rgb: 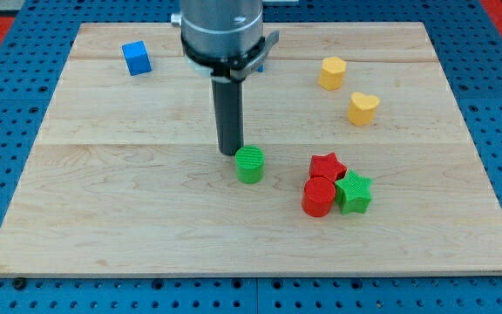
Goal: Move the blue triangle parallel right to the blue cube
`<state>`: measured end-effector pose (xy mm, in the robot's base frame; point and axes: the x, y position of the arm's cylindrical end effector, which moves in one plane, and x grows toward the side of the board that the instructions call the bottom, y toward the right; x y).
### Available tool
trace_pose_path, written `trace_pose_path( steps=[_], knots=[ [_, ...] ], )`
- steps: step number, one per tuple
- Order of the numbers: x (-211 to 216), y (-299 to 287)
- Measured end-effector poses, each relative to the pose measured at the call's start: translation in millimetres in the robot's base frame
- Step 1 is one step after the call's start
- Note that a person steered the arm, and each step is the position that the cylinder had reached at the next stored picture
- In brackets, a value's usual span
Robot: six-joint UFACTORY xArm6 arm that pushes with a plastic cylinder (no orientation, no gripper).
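Resting just beside green cylinder (250, 164), my tip (230, 153), gripping nothing; blue cube (136, 58) well apart.

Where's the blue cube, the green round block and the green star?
blue cube (136, 58): camera view, front face.
green round block (250, 164): camera view, side, just right of my tip (229, 153).
green star (354, 192): camera view, top face.

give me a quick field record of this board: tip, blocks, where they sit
tip: my tip rests just left of and above the green cylinder, near the board's middle
blue cube: top left
blue triangle: only a blue sliver shows behind the arm; shape unclear
yellow blocks: one hexagonal block and one heart-like block, top right
cluster: red star, red cylinder, green star, packed together right of centre
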<state>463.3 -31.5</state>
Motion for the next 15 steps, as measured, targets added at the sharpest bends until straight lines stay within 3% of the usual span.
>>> trace_pose_path(
  steps=[2, 7, 8, 10, 11, 13, 14, 15],
  knots=[
    [8.3, 77.8],
    [-29.4, 29.6],
    [-27.4, 49.8],
    [-25.9, 144.2],
    [-43.1, 193.0],
    [-139.5, 225.1],
    [-163.4, 212.8],
    [-173.3, 161.2]
  ],
)
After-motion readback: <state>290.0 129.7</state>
